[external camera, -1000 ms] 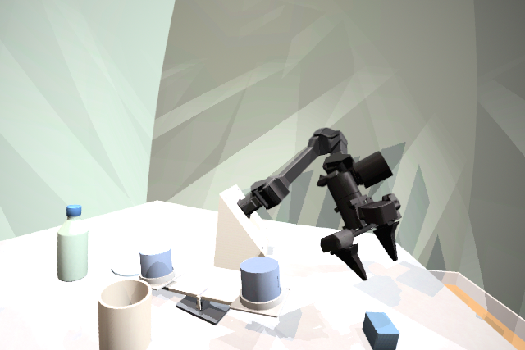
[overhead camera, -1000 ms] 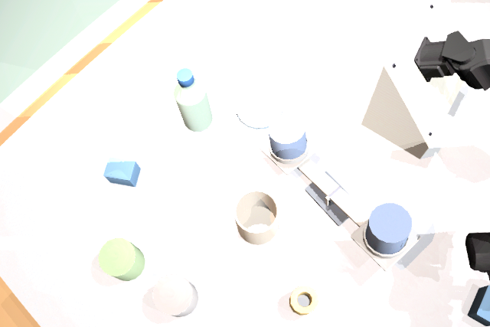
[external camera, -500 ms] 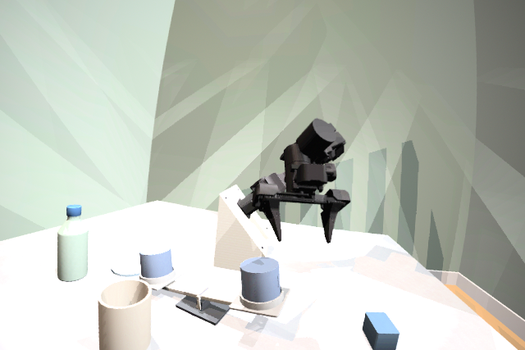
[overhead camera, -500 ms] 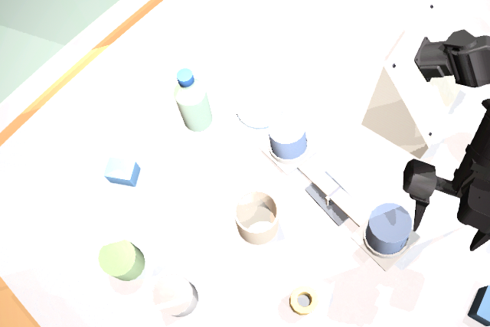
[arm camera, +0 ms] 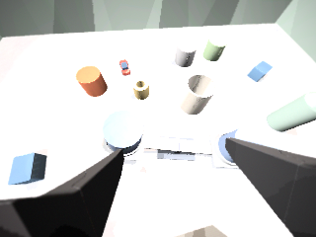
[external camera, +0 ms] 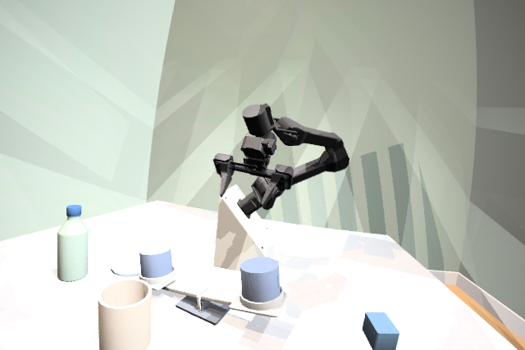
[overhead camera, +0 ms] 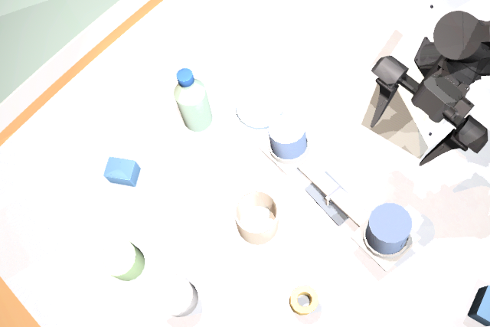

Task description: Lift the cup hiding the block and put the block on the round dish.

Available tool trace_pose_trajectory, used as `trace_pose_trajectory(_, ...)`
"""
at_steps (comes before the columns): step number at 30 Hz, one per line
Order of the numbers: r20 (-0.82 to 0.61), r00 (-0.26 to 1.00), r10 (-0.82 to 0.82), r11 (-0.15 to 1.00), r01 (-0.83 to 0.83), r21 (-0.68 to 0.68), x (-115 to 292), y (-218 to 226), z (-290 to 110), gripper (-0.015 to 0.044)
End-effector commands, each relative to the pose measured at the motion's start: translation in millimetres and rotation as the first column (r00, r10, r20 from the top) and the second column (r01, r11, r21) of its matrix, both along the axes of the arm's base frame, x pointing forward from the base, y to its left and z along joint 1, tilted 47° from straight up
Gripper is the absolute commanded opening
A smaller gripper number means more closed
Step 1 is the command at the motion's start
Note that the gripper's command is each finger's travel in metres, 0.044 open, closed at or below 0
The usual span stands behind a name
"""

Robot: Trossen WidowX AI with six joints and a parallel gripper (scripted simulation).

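One blue cup [overhead camera: 288, 145] [external camera: 156, 264] [arm camera: 223, 147] stands upside down on the balance end beside the pale round dish [overhead camera: 259, 116] [external camera: 122, 270]. An identical cup [overhead camera: 388, 228] [external camera: 259, 281] [arm camera: 122, 130] stands on the other end. The balance beam [overhead camera: 347, 210] [external camera: 218, 296] appears tilted, with the dish-side end lower. The block is not visible. My gripper [overhead camera: 396, 145] [external camera: 243, 202] [arm camera: 174, 148] is wide open and empty, high up on the arm-base side of the balance, touching neither cup. The dish is hidden in the wrist view.
A bottle [overhead camera: 195, 107] [external camera: 72, 252] [arm camera: 291, 116] stands near the dish. A beige container [overhead camera: 257, 233] [external camera: 125, 322] [arm camera: 194, 103] stands beside the balance. Blue boxes [overhead camera: 122, 171] [arm camera: 28, 169], an orange cylinder [arm camera: 93, 81] and a yellow ring [overhead camera: 293, 301] lie farther around.
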State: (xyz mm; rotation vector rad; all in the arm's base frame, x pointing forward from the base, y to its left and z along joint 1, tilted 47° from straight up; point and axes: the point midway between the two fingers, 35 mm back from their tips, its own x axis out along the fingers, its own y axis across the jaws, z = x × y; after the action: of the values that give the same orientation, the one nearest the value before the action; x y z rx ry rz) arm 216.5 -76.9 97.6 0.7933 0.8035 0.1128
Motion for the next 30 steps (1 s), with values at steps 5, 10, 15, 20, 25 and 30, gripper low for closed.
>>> trace_pose_trajectory(5,-0.058,0.987,-0.147,0.986,0.15,0.066,-54.4,-12.1,-18.2,0.044)
trace_pose_trajectory(10,-0.057,0.99,-0.129,0.99,0.133,0.056,-53.5,-13.5,-18.5,0.044)
trace_pose_trajectory(15,-0.044,0.999,0.0,1.0,-0.001,-0.016,-46.6,-23.5,-22.8,0.044)
trace_pose_trajectory(20,-0.035,0.99,0.14,0.986,-0.142,-0.086,-38.5,-33.7,-30.3,0.044)
trace_pose_trajectory(25,-0.028,0.959,0.281,0.947,-0.282,-0.152,-29.7,-43.1,-40.8,0.044)
trace_pose_trajectory(30,-0.024,0.908,0.419,0.885,-0.414,-0.212,-20.4,-51.0,-54.4,0.044)
